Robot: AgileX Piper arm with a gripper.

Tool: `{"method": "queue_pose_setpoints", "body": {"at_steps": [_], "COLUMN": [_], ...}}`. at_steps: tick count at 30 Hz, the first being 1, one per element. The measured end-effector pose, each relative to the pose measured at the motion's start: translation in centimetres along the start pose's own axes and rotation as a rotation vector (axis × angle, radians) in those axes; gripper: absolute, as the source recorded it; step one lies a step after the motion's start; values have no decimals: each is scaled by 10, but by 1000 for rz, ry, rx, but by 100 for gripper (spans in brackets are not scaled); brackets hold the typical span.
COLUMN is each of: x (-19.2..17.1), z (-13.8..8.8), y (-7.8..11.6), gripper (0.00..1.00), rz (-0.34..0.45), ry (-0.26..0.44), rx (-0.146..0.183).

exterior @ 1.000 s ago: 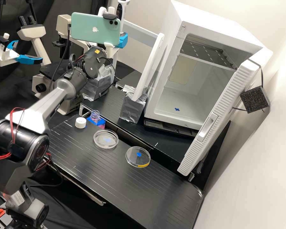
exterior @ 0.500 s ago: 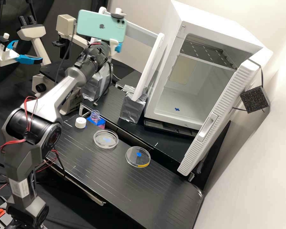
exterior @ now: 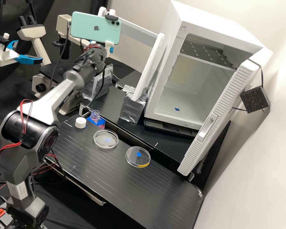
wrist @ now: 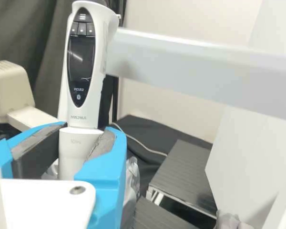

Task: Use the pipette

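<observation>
In the high view my gripper is at the back, above the foil-wrapped base, mostly hidden by the phone mounted on it. The wrist view has the gripper shut on the white pipette, one padded blue finger on each side of its lower body. The pipette stands roughly upright, its dark display facing the camera; its lower end is hidden behind the gripper. On the bench are a clear bottle with its mouth uncovered, a white cap beside it, and two clear dishes, one nearer the bottle, the other farther right.
A white rack bar runs close behind the pipette. Its upright rises from a foil-wrapped foot. The white incubator stands open at the right. A microscope is behind the arm at left.
The arm first swung right and forward, then drew back somewhat left. The pipette, seen above the blue finger a second ago, has moved out of sight behind the phone in the high view.
</observation>
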Motion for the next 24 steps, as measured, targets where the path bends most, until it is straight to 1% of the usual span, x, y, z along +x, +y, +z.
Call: {"method": "queue_pose_setpoints", "body": {"at_steps": [1, 2, 3, 4, 7, 9, 11, 14, 19, 23, 24], "x": [-4, -10, -14, -19, -28, -28, -26, -17, 4, 12, 14], "z": [0, -1, -2, -3, -7, -10, -11, -8, 3, 10, 11], "y": [2, 7, 11, 16, 28, 34, 37, 37, 33, 32, 32], "gripper": [0, 0, 0, 0, 0, 0, 0, 0, 0, 0, 0], "rz": [13, 35, 52, 74, 131, 159, 161, 149, 104, 77, 77], "ry": [15, 25, 33, 43, 46, 42, 35, -4, -62, -99, -100], "rx": [13, 4, 4, 16, 16, 33, 38, 23, 38, 33, 37]}}
